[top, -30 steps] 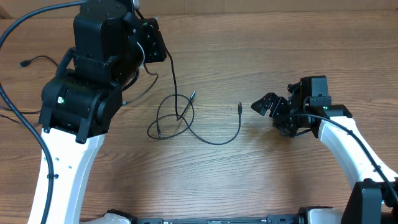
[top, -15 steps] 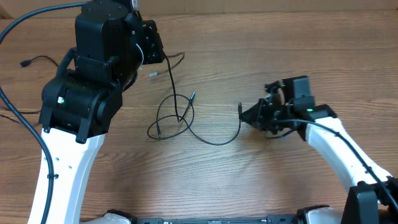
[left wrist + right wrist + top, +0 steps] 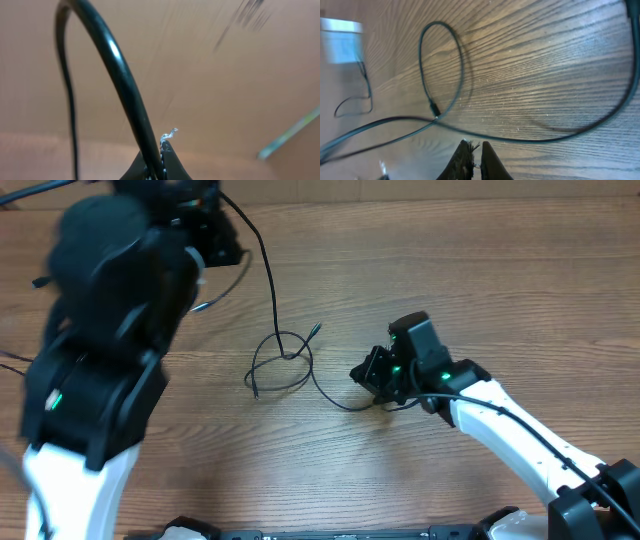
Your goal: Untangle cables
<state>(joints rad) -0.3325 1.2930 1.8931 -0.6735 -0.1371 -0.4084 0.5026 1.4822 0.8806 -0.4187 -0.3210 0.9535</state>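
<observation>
**Both grippers closed, one cable end out of sight**

The left gripper [image 3: 154,169] is hard to find from above, because the big black and white left arm [image 3: 100,370] is a blur and covers it. Its own camera shows it squeezed tight on the thin black cable [image 3: 125,85], which climbs up and away from the tips. Everything behind is smeared.

The right gripper [image 3: 474,152] is closed too. The cable runs across the brown wooden table [image 3: 560,60] just in front of its tips, but I cannot tell if the tips pinch it. From above, the near end of the cable slips under this gripper and is hidden. The loop [image 3: 282,363] of the cable lies on the table near the right gripper, on its left side. A small plug end [image 3: 315,330] pokes out just past the loop.

A second ago the right gripper stood wide open, off to the right of that hidden end, and the end lay in plain sight. Now the gripper sits over that spot. The left arm has moved up, and the low bend of the cable is shorter.
</observation>
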